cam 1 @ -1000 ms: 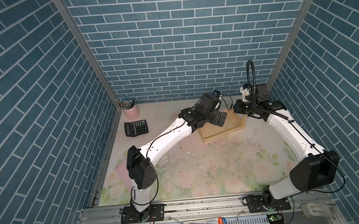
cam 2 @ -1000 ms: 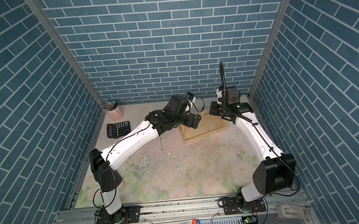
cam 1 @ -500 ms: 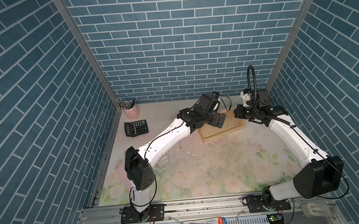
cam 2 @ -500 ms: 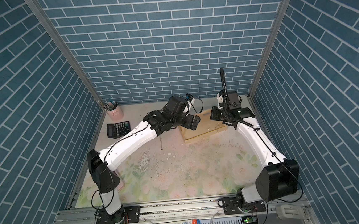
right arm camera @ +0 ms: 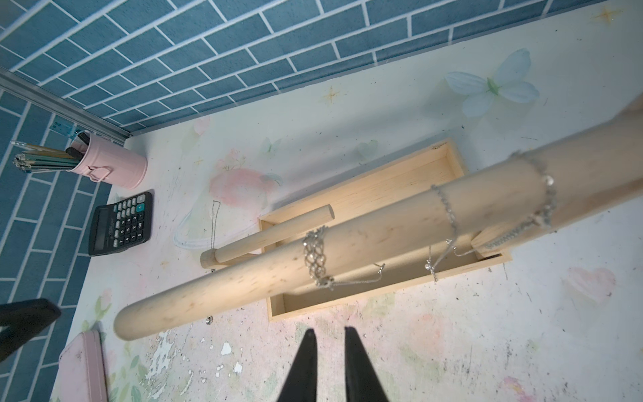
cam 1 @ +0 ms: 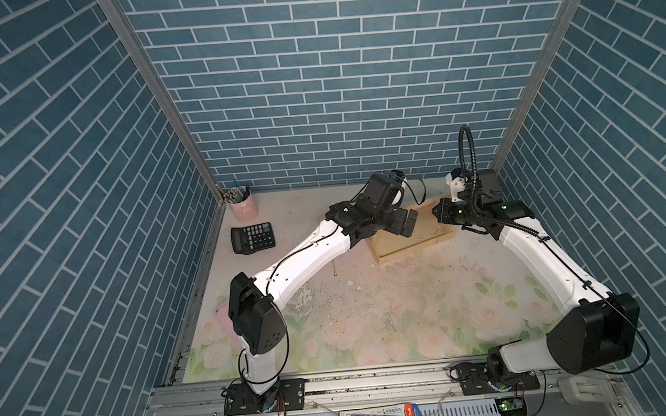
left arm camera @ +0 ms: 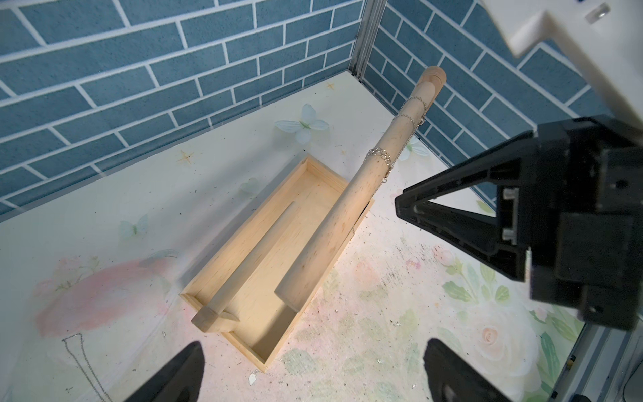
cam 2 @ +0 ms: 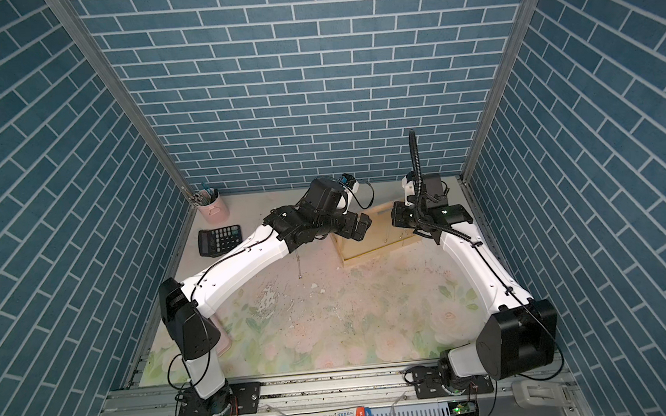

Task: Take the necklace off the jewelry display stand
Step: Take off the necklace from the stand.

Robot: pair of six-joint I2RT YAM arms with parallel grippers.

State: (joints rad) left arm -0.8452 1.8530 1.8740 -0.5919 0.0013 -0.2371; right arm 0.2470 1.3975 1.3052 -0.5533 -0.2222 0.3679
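With my left gripper spread wide and my right gripper parted a sliver on nothing, both by the jewelry display stand, I judge one necklace off, lying on the mat beside it; next I'd pinch a chain looped on its bar.

The walls are teal-blue brick with white grout lines. The tabletop is a cream sheet printed with faded pink roses, green leaves, white butterflies and small gold stars, flecked with dark specks. The stand is pale natural wood, its bar looped with silver chains, and a thin silver necklace lies by a pink bloom. The calculator at ten o'clock is black with grey keys and one teal key, the cup at eleven and the case at eight are plain pink, and the arms are white with black joints.
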